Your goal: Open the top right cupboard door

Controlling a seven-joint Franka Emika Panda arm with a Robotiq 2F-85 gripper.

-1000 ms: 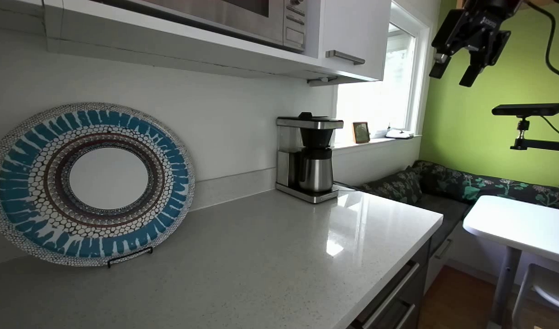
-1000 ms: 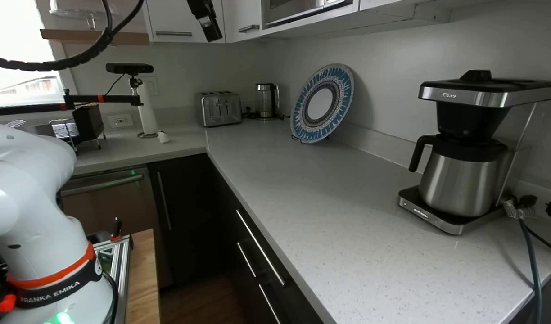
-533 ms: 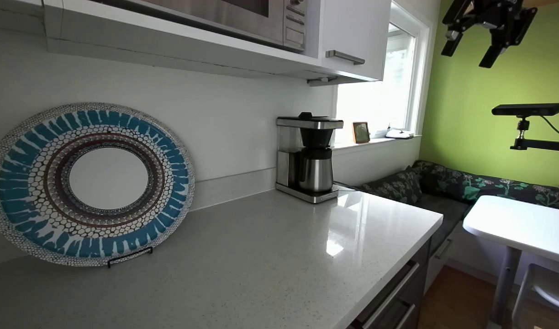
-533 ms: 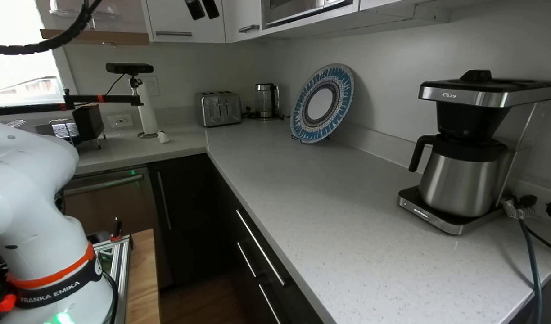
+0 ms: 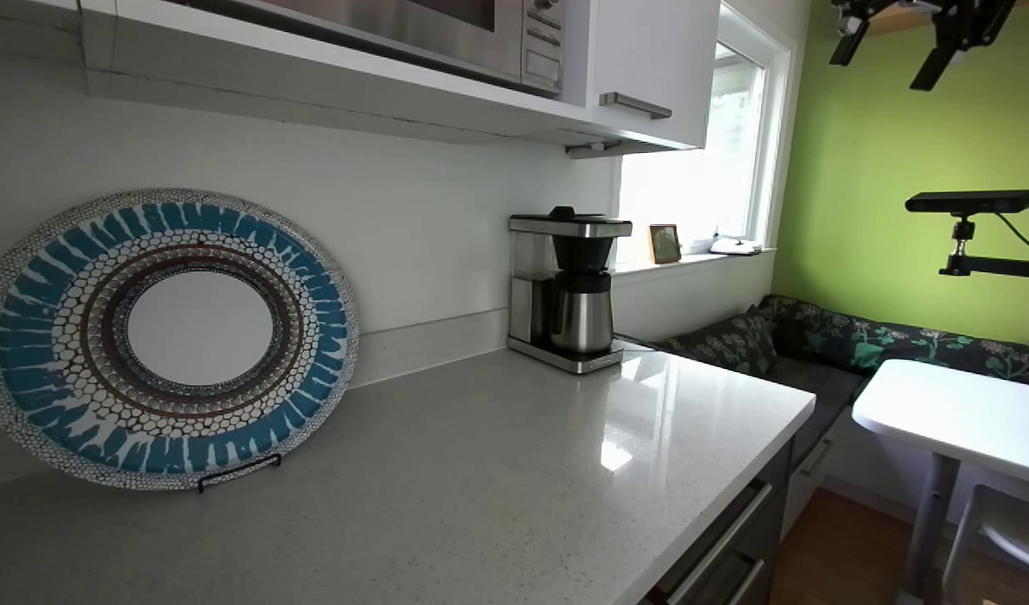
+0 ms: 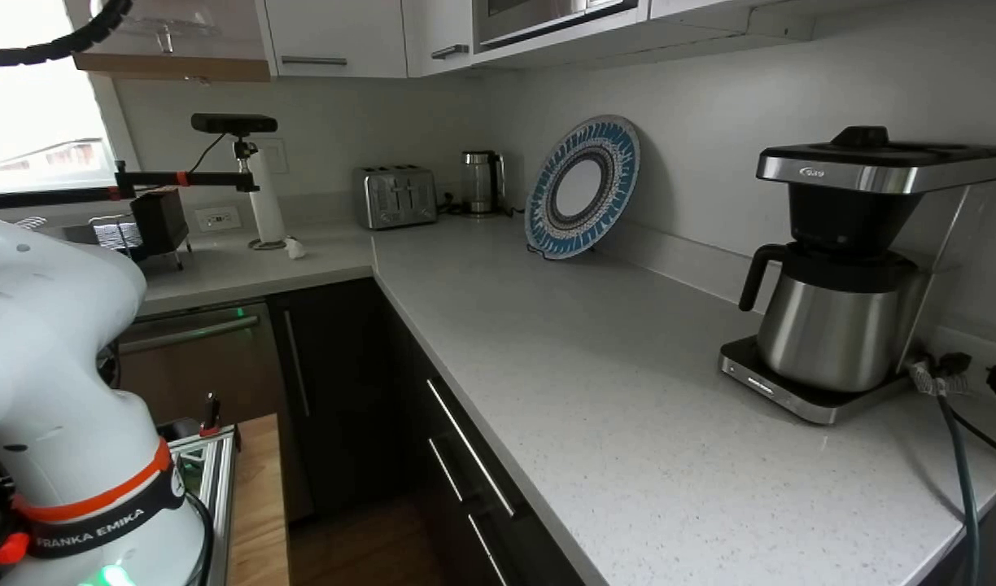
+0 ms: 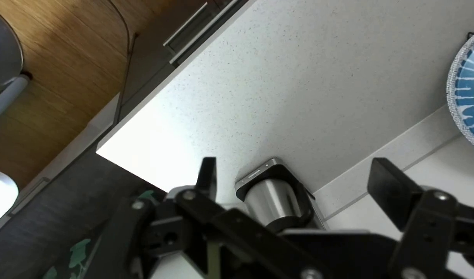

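The top right cupboard door is flat glossy white and shut, to the right of the microwave in an exterior view. Its silver bar handle runs near the lower edge. My gripper is at the top right of that view, to the right of the door and apart from it, partly cut off by the frame's top. In the wrist view my gripper is open with its fingers wide apart and nothing between them at close range; the door does not show there. The gripper is out of frame in the remaining exterior view.
A coffee maker stands on the counter below the cupboard, and a patterned round plate leans on the wall. A microwave sits beside the door. A camera on an arm stands at the right. A window lies behind.
My gripper has moved up and to the right in an exterior view, and has risen out of frame in the other exterior picture, with its cable rising too. The door has not moved.
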